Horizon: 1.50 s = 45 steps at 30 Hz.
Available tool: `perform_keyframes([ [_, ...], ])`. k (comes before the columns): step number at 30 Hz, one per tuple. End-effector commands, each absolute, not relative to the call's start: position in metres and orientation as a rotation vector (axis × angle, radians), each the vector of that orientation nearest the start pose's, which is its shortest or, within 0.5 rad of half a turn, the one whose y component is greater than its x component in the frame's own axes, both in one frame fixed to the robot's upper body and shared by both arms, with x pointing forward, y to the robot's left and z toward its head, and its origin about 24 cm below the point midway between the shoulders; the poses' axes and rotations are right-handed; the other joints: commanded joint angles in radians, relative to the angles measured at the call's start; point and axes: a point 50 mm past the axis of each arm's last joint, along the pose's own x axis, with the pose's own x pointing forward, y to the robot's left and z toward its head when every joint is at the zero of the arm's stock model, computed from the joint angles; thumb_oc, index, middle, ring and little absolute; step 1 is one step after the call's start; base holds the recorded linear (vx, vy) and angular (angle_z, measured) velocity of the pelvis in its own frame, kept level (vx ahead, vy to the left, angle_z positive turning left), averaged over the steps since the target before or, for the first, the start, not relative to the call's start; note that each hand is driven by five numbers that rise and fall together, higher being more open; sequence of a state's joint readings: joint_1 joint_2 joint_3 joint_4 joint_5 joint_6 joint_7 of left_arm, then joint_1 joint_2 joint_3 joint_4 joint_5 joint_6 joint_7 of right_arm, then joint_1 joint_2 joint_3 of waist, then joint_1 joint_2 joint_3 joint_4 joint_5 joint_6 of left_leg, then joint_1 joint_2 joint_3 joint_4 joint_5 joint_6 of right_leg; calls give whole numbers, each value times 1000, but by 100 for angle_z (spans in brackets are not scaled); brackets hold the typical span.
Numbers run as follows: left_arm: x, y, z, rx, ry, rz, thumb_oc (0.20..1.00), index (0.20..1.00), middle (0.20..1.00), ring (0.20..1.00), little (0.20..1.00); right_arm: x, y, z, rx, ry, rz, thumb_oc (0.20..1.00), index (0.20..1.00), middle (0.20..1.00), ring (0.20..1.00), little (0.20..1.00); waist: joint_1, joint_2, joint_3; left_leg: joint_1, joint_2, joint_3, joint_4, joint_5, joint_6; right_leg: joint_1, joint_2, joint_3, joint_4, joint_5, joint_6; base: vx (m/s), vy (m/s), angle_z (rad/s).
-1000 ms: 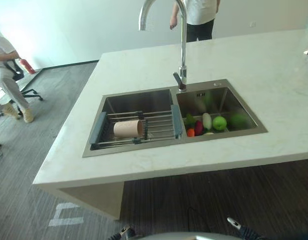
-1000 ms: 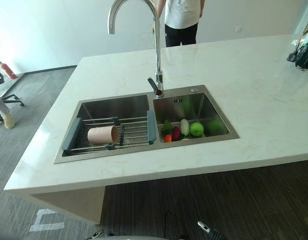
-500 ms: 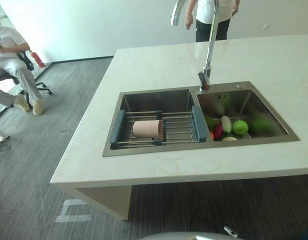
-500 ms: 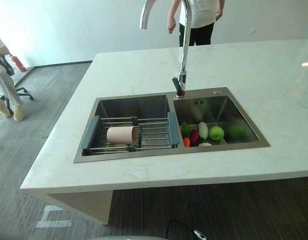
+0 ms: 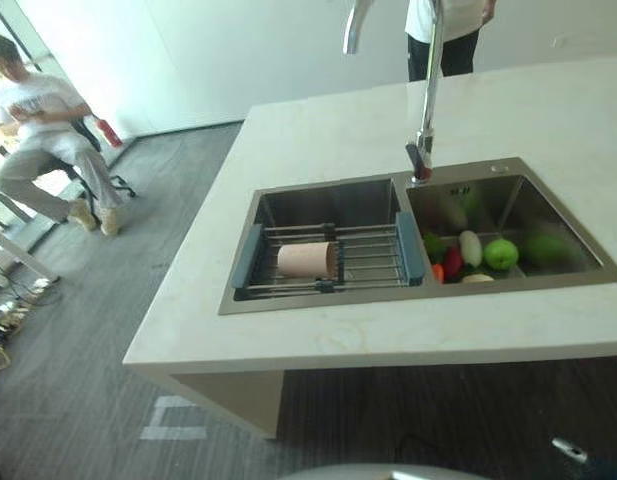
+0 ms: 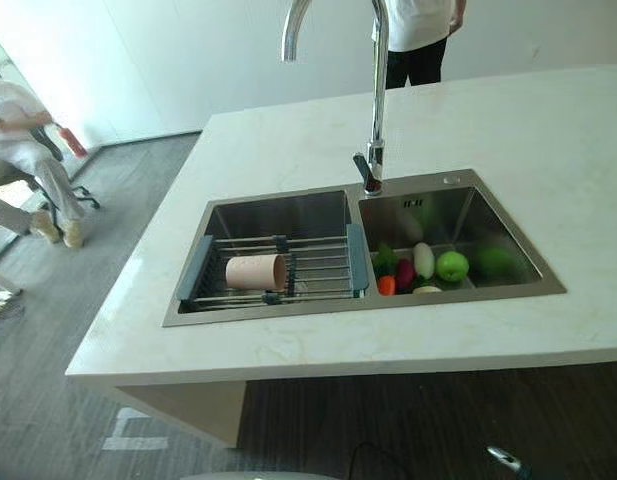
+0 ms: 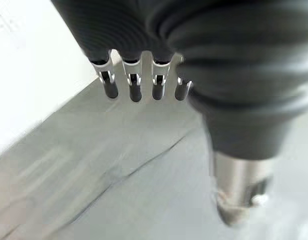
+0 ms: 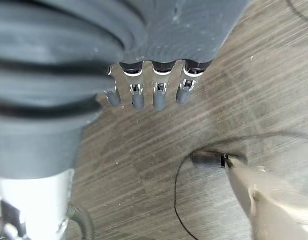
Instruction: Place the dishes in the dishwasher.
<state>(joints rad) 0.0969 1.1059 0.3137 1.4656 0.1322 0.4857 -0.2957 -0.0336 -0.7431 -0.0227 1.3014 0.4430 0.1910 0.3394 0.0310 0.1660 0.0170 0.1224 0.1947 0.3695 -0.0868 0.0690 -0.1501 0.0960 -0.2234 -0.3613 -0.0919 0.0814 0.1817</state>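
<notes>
In the left eye view, a pale stone surface (image 5: 318, 140) carries a double steel sink (image 5: 323, 303). Across the left basin sits a wire drying rack (image 5: 373, 262) with blue end pieces, and on it lies a beige cup (image 5: 307, 260) on its side, its mouth turned toward the rack's right end. It rests there presumably to drain, and it looks like the one dish waiting to be moved. The right basin holds fruit and vegetables (image 5: 475, 255), among them a green apple, gathered along the near wall. A tall tap (image 5: 425, 100) rises between the basins.

The right eye view gives the same layout: the cup on the rack in the left basin, well apart from the produce. A person in a white top stands beyond the surface's far edge, and another sits on a chair over on the grey floor to the robot's left. No dishwasher can be made out (so the cup's destination cannot be placed).

In the left wrist view, the left hand (image 7: 136, 85) hangs over grey floor, fingers straight and relaxed, holding nothing.

In the right wrist view, the right hand (image 8: 146, 95) likewise hangs over dark wood-grain floor, fingers loose and empty. Only the right hand seems parked low; the left is rising, with the reach for the cup apparently begun.
</notes>
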Motion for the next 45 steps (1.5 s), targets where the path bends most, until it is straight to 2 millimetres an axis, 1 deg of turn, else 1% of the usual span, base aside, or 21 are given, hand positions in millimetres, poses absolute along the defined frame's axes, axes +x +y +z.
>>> perform_keyframes([
  [1,-8,523,74,619,1568,954,1000,1000,1000,1000,1000,100,-366,-99,172,1222,-340,1000,1000,1000,1000,1000,-24,-67,38,-18,59,-13,0,11,-32,17,-60,-39,5,-48,41,17,41,-1],
  [2,13,537,105,756,1416,1010,1000,1000,1000,1000,1000,99,-367,-98,163,1232,-335,1000,1000,1000,1000,1000,-28,-63,32,-18,57,-13,0,10,-33,16,-60,-36,5,-49,41,0,0,0],
  [3,29,544,128,845,1313,1028,1000,1000,1000,1000,1000,99,-367,-98,155,1237,-331,1000,1000,1000,1000,1000,-32,-59,28,-18,55,-15,0,9,-33,15,-58,-33,5,-50,41,0,0,0],
  [4,71,551,181,1027,1011,1045,1000,1000,1000,1000,1000,99,-363,-100,140,1252,-322,1000,1000,1000,1000,1000,-37,-53,21,-19,49,-20,0,5,-31,13,-56,-23,5,-52,41,0,0,0],
  [5,75,551,185,1034,992,1046,1000,1000,1000,1000,1000,99,-363,-101,140,1253,-323,1000,1000,1000,1000,1000,-36,-52,18,-22,49,-20,0,6,-30,10,-56,-22,5,-51,40,-2,9,-3],
  [6,100,547,213,1122,825,1019,1000,1000,1000,1000,1000,99,-359,-103,137,1260,-324,1000,1000,1000,1000,1000,-37,-50,17,-23,48,-25,0,4,-28,9,-56,-17,5,-51,40,-11,-9,-4],
  [7,133,536,244,1211,620,973,1000,1000,1000,1000,1000,96,-351,-109,144,1267,-331,1000,1000,1000,1000,1000,-31,-51,16,-20,49,-30,0,0,-26,13,-56,-15,5,-52,40,0,0,0],
  [9,200,487,289,1302,165,807,1000,1000,1000,1000,1000,87,-324,-128,170,1296,-353,1000,1000,1000,1000,1000,-24,-62,7,-21,52,-49,0,-5,-21,16,-54,-12,5,-53,36,-10,-47,4],
  [10,206,481,293,1305,122,786,1000,1000,1000,1000,1000,86,-321,-130,170,1302,-352,1000,1000,1000,1000,1000,-25,-64,5,-21,54,-50,0,-5,-20,16,-53,-13,5,-53,35,6,-48,2],
  [12,230,458,301,1304,-12,702,1000,1000,1000,1000,1000,80,-310,-136,162,1327,-345,1000,1000,1000,1000,1000,-33,-69,-4,-19,58,-52,0,-9,-19,19,-50,-11,5,-57,34,24,-40,0],
  [15,262,423,304,1321,-154,564,1000,1000,1000,1000,1000,77,-301,-141,159,1347,-338,1000,1000,1000,1000,1000,-42,-75,-15,-18,63,-53,0,-12,-18,19,-45,-7,5,-61,34,9,-11,0],
  [17,279,407,300,1340,-177,493,1000,1000,1000,1000,1000,76,-297,-143,162,1351,-330,1000,1000,1000,1000,1000,-46,-80,-19,-15,65,-50,0,-14,-18,19,-43,-5,5,-62,34,10,-16,-1],
  [18,298,384,290,1361,-207,379,1000,1000,1000,1000,1000,75,-292,-145,162,1355,-316,1000,1000,1000,1000,1000,-53,-87,-24,-14,66,-47,0,-17,-16,19,-39,-2,5,-64,33,24,-32,-1],
  [19,305,375,285,1371,-212,342,1000,1000,1000,1000,1000,75,-290,-146,161,1356,-310,1000,1000,1000,1000,1000,-57,-90,-26,-13,67,-47,0,-18,-15,19,-38,1,5,-65,33,35,-33,-4],
  [20,319,356,270,1385,-213,262,1000,1000,1000,1000,1000,75,-285,-148,162,1358,-301,1000,1000,1000,1000,1000,-62,-96,-28,-12,69,-47,0,-19,-14,18,-36,6,5,-65,33,24,-17,-5],
  [21,320,354,268,1387,-214,251,1000,1000,1000,1000,1000,75,-284,-149,162,1359,-300,1000,1000,1000,1000,1000,-62,-97,-29,-12,69,-47,0,-19,-14,18,-36,6,5,-65,33,26,-17,-7],
  [26,338,322,231,1427,-202,112,1000,1000,1000,1000,1000,75,-274,-152,141,1379,-266,1000,1000,1000,1000,1000,-81,-108,-33,-7,74,-33,0,-21,-13,13,-33,17,5,-63,33,26,-6,-5],
  [33,354,299,202,1473,-153,12,1000,1000,1000,1000,1000,73,-269,-154,107,1395,-226,1000,1000,1000,1000,1000,-114,-114,-32,7,79,11,0,-19,-15,9,-30,29,5,-55,36,31,-5,-18],
  [37,359,294,195,1513,-107,-32,1000,1000,1000,1000,1000,74,-269,-154,93,1384,-215,1000,1000,1000,1000,1000,-126,-111,-31,11,79,26,0,-18,-16,8,-30,29,5,-53,38,27,-2,-14],
  [40,362,298,185,1585,-44,-56,1000,1000,1000,1000,1000,76,-271,-153,75,1376,-207,1000,1000,1000,1000,1000,-140,-108,-28,17,80,42,0,-17,-17,7,-31,31,5,-50,40,29,7,-10],
  [45,363,299,179,1594,2,-86,1000,1000,1000,1000,1000,72,-274,-152,72,1381,-227,1000,1000,1000,1000,1000,-146,-105,-29,18,82,51,0,-16,-20,5,-35,29,5,-47,44,16,4,-5],
])
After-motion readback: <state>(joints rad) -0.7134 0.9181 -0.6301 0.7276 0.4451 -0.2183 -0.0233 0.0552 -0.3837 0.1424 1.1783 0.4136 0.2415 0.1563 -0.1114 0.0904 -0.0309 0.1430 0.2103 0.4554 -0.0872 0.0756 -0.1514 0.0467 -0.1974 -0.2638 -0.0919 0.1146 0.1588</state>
